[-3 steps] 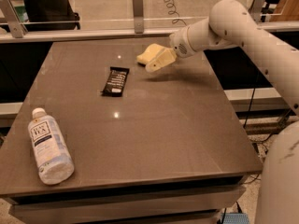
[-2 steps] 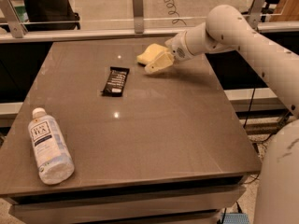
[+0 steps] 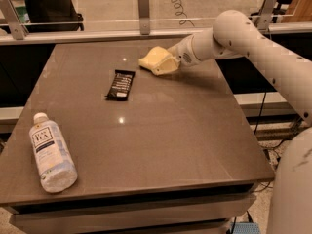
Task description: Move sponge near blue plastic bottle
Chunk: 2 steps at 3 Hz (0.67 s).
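The pale yellow sponge [image 3: 155,60] is at the far middle of the brown table [image 3: 161,135], at my gripper [image 3: 168,64]. The gripper reaches in from the right and is closing on the sponge's right end. The blue plastic bottle [image 3: 50,152], clear with a white cap and a pale label, lies on its side at the table's near left corner, far from the sponge.
A black snack bar wrapper [image 3: 120,85] lies left of the sponge, between it and the bottle. A rail with metal posts [image 3: 143,5] runs behind the table's far edge. My white arm [image 3: 258,43] crosses the far right corner.
The gripper and sponge have shifted slightly left toward the snack bar. The bottle and wrapper have not moved.
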Each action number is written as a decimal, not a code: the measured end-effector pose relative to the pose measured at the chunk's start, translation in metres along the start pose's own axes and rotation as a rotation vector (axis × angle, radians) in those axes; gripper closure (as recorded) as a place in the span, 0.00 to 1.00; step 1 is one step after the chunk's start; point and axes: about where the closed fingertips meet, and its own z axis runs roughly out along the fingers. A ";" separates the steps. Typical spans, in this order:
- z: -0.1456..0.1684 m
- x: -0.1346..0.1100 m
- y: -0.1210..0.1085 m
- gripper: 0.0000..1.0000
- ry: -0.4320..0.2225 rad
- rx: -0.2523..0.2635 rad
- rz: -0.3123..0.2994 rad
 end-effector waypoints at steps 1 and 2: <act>-0.011 -0.009 -0.002 0.87 -0.019 0.012 -0.013; -0.034 -0.031 0.005 1.00 -0.054 0.005 -0.055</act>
